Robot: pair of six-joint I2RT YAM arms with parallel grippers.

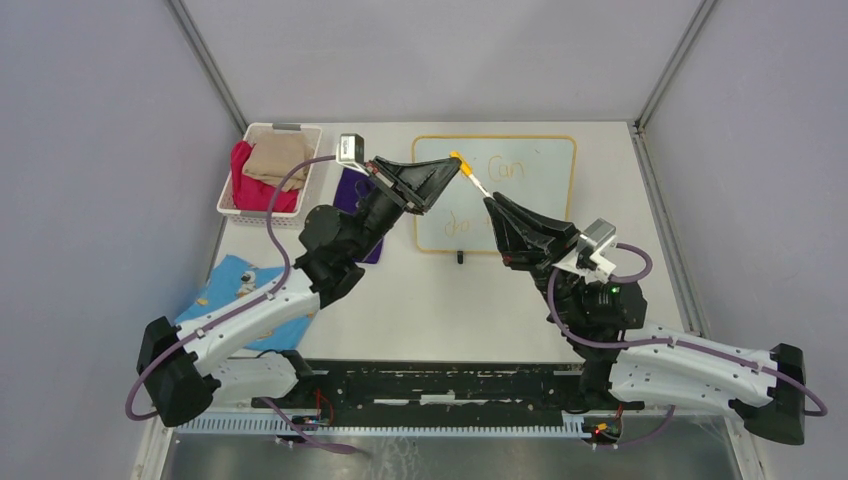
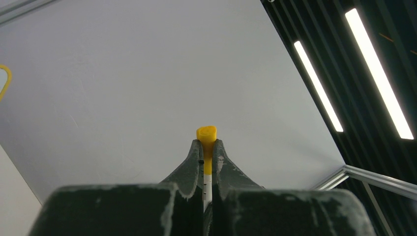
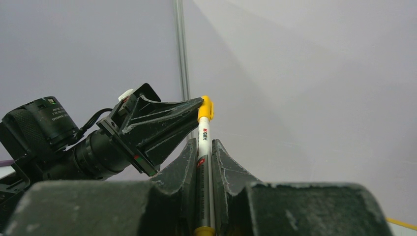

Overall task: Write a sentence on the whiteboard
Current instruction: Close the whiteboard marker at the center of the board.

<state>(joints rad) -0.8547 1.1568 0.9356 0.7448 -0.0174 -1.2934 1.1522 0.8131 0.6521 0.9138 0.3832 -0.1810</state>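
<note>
- whiteboard [image 1: 540,215] lies flat on the table [image 1: 420,300], far centre-right, yellow frame, long side across the view
- sentence [image 1: 510,170] in thin orange; "Can" readable on the upper line, "do" on the lower line; the rest is hidden by the grippers or too faint to read
- marker [image 1: 472,178] is up over the board's left half, tilted; white barrel, yellow cap at the far-left end
- left gripper [image 1: 455,165] is closed on the cap end; in the left wrist view the fingers [image 2: 193,167] pinch the yellow cap [image 2: 206,133] itself, no gap showing
- right gripper [image 1: 490,204] is closed on the barrel lower down; in the right wrist view its fingers [image 3: 189,164] clamp both sides of the barrel, printed label facing the camera
- the two grippers both hold the marker, the left one's tips at the cap, apart from the right one's tips
- cannot tell whether the cap is fully seated
- white basket [image 1: 311,172] of folded cloths at far left, well apart from the board
- purple cloth [image 1: 350,190] between basket and board, partly under the left arm
- blue cloth [image 1: 230,285] at near left, by the left arm
</note>
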